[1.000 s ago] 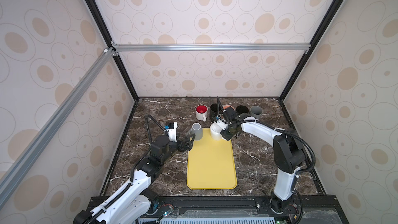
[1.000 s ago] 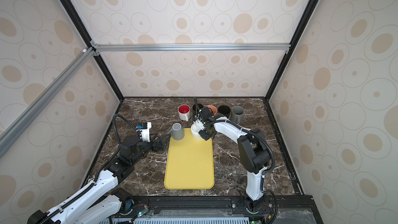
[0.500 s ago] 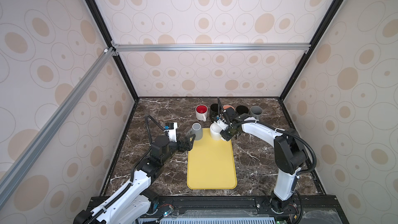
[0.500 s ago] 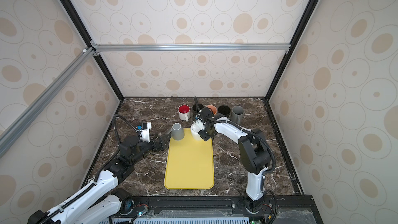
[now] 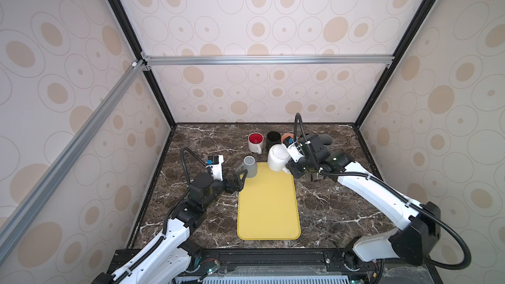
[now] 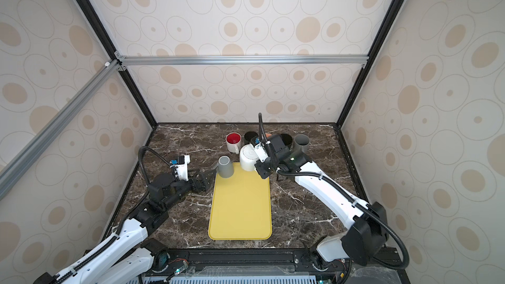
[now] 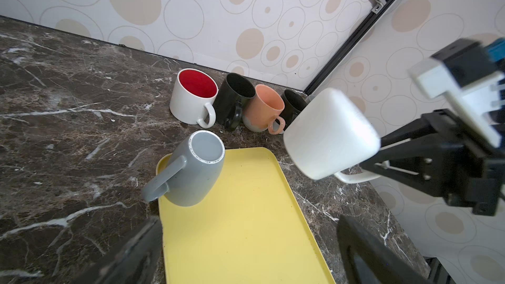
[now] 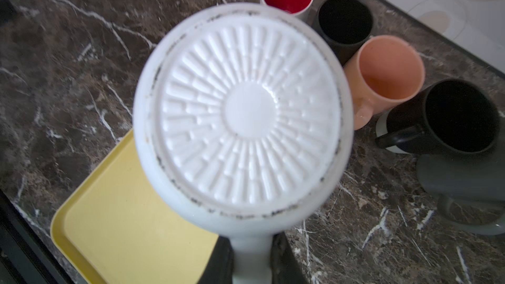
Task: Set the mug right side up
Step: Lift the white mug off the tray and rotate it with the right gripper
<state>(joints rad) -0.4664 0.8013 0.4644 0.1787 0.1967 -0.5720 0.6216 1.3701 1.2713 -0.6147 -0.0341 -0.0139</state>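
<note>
- Two sets of fingers in view. The right fingers [image 8: 285,266] are pinched tight on the handle of the white mug [image 8: 246,110], one finger on each side of the handle.
- Held this way, the white mug is base-up and tilted, its ribbed underside facing the right wrist camera. In both top views it hangs over the far right corner of the yellow tray [image 5: 267,209]. From the left wrist view it looks raised clear of the surface.
- The left fingers [image 5: 241,173] are spread wide and hold nothing. They sit high over the desk [image 5: 328,209], just beside the tray's left edge.
- Right ahead of them, the inverted grey mug [image 5: 250,166] stands mouth-down on the tray's far left corner, handle pointing toward the left fingers. The fingertips are above and short of the handle, clear of it.
- Farther out, a row of upright mugs stands along the back wall: red-lined mug [image 5: 255,143], black mug [image 5: 273,137], peach mug [image 7: 263,107], second black mug [image 7: 293,102], and upright grey mug [image 6: 301,143] at the right end.
</note>
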